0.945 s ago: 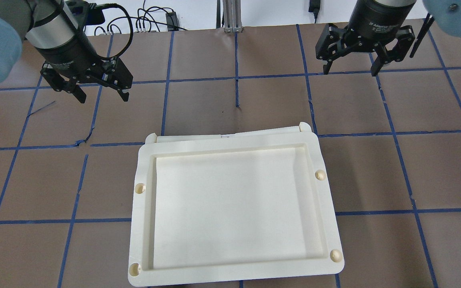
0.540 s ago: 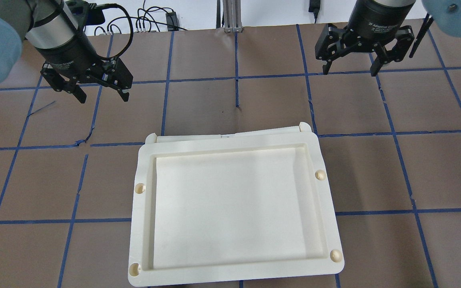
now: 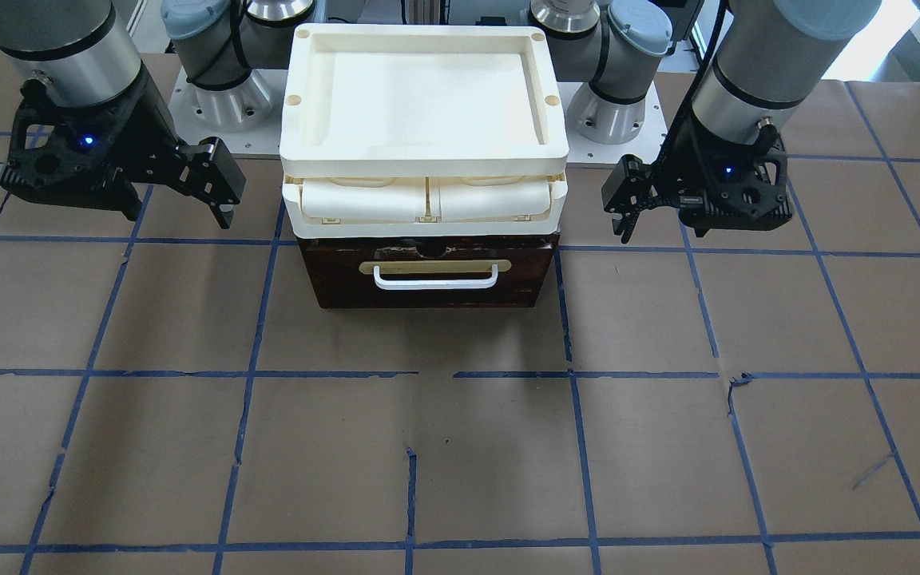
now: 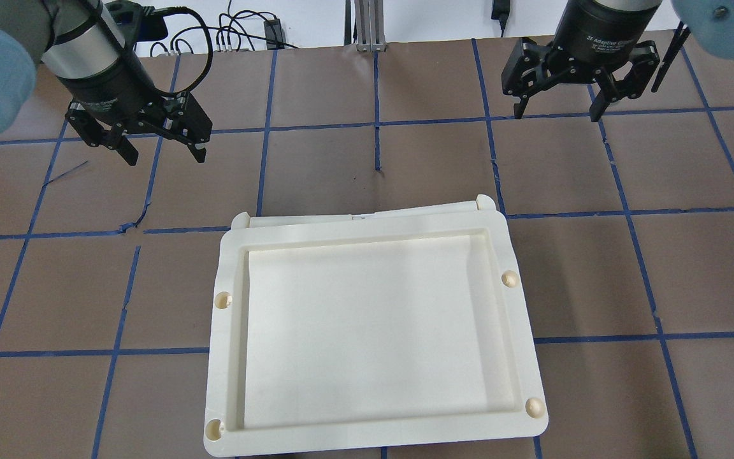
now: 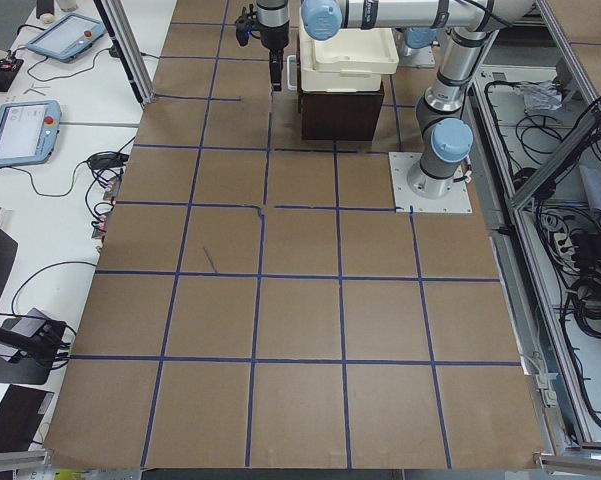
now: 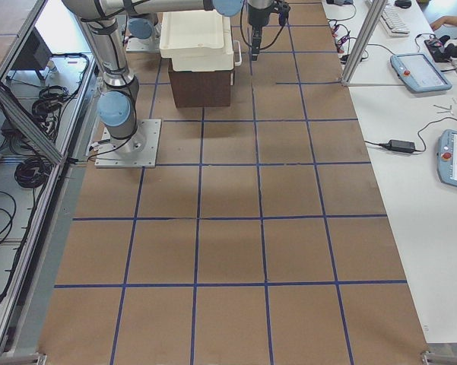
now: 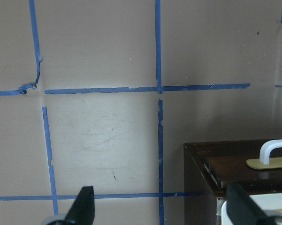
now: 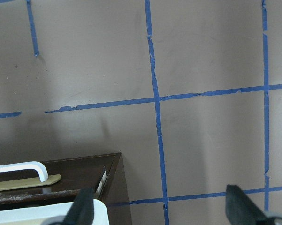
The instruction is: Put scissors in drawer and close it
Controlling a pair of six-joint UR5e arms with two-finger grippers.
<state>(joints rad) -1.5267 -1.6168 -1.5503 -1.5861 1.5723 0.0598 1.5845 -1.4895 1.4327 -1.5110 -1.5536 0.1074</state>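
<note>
The drawer (image 3: 428, 275) has a dark brown front, a brass plate and a white bar handle (image 3: 434, 281). Its front sits flush with the dark box under the cream unit, so it looks shut. It also shows in the left wrist view (image 7: 234, 164) and the right wrist view (image 8: 80, 176). No scissors show in any view. My left gripper (image 4: 164, 154) is open and empty, hovering over the table beside the drawer (image 3: 628, 220). My right gripper (image 4: 557, 115) is open and empty on the other side (image 3: 220, 204).
The cream plastic tray unit (image 4: 220, 331) sits on top of the dark box, its top recess bare (image 3: 300, 120). Brown table with blue tape grid (image 3: 428, 447) spreads in front. Cables lie beyond the far edge (image 4: 239, 35).
</note>
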